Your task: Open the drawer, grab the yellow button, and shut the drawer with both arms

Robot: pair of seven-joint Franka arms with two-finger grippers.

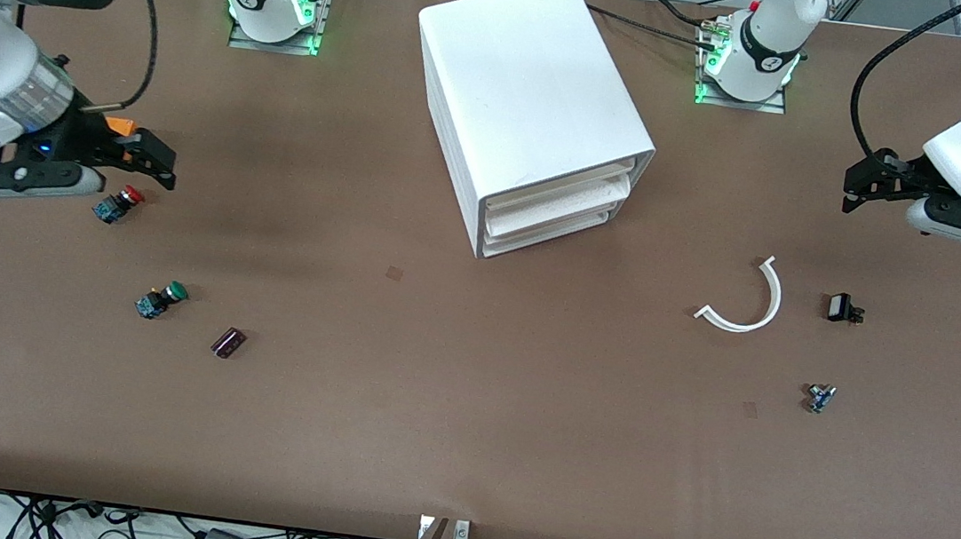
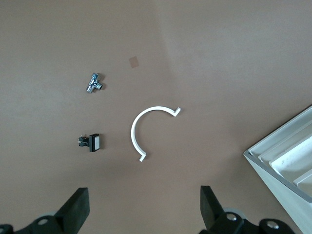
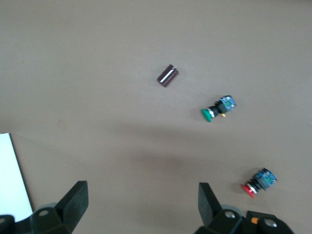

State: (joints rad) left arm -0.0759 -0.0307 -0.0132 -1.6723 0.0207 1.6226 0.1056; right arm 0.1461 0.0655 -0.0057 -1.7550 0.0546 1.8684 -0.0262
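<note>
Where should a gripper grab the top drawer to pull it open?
Judging by the front view: take the top drawer by its front lip, coming from in front of the white cabinet. All three drawers sit shut and nearly flush, and no handle shows.

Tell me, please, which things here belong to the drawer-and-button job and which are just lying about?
Job:
- cabinet with its three drawers shut
- left gripper and right gripper, fingers open, the left waiting, the right moving
- the orange-yellow button is partly visible behind the right gripper

Lying about:
- red button
- green button
- dark cylinder
- white curved piece
- black part
- small metal part
</note>
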